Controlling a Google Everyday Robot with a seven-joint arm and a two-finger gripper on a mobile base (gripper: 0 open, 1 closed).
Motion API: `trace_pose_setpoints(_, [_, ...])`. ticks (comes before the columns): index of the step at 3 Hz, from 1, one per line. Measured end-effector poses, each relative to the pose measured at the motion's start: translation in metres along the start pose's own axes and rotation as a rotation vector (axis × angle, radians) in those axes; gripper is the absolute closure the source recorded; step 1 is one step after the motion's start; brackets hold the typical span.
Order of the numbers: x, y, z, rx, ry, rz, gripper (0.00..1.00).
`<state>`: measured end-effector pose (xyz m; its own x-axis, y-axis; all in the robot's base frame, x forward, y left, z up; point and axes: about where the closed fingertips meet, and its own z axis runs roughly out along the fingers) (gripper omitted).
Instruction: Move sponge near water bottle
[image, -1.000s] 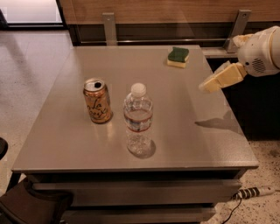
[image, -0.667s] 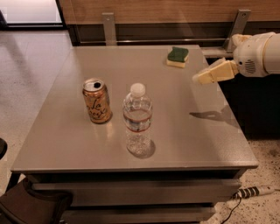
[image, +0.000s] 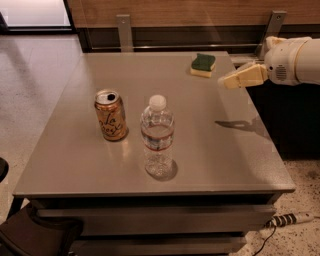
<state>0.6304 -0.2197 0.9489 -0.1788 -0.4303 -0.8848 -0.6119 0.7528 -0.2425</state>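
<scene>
The sponge (image: 203, 65), dark green on top over pale yellow foam, lies flat near the far right corner of the grey table (image: 225, 155). The water bottle (image: 157, 137), clear with a white cap and a thin red-and-white band, stands upright near the front middle. My gripper (image: 226, 81) comes in from the right on a white arm, held above the table a little to the right of and nearer than the sponge, not touching it. It holds nothing.
An orange-gold drink can (image: 110, 115) stands open just left of the bottle. A wooden wall with metal brackets (image: 124, 31) runs behind the table. A power strip (image: 290, 218) lies on the floor at the lower right.
My gripper has moved away toward the far edge, closer to the sponge. The sponge, bottle and can have not moved.
</scene>
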Motion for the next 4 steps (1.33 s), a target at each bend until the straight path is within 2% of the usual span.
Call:
trace_pose_setpoints(1, [0.008, -0.007, 0.028, 0.045, -0.054, 0.038, 0.00])
trace_pose_setpoints(2, [0.018, -0.025, 0.066, 0.094, -0.134, 0.078, 0.00])
trace_pose_setpoints(3, [0.026, -0.040, 0.101, 0.099, -0.184, 0.104, 0.00])
trace_pose_setpoints(4, [0.032, -0.054, 0.129, 0.078, -0.221, 0.133, 0.00])
